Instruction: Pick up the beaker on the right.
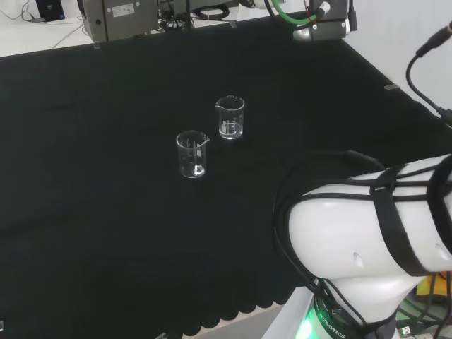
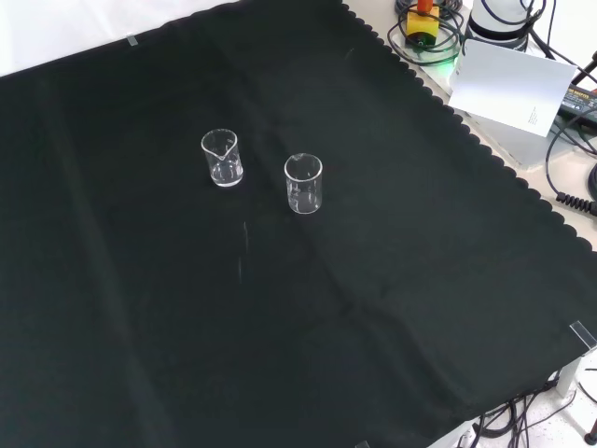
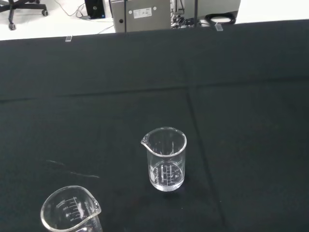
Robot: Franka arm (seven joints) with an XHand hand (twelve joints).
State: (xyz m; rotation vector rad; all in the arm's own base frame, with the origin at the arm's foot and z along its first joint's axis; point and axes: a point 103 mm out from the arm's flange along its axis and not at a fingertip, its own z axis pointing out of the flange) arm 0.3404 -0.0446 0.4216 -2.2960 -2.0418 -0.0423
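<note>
Two clear glass beakers stand upright on the black cloth (image 1: pixel 106 212) that covers the desk, one apparently empty and the other with a little clear liquid at the bottom, each with a pouring spout and faint printed marks on its wall.

In the head view the right-hand beaker (image 1: pixel 230 117) stands a little farther off than the left-hand beaker (image 1: pixel 192 155); the two are near each other but apart, with bare cloth between them. In the front view the same pair sits in the upper middle of the cloth: the right-hand beaker of the head view is the one on the left here (image 2: pixel 222 158), slightly higher in the picture, and the other (image 2: pixel 304 183) stands to its right and a touch lower.

The wrist view looks across the cloth from close by. One beaker (image 3: pixel 164 158) stands whole near the middle of that picture, its spout turned toward the side where the second beaker's rim (image 3: pixel 70 208) is cut off at the picture's edge.

A white link of the arm (image 1: pixel 367 233), wrapped with black cables and straps, fills the lower right of the head view, well apart from both beakers. The state of the fingers cannot be told. Nothing touches either beaker; both rest on the cloth.
</note>
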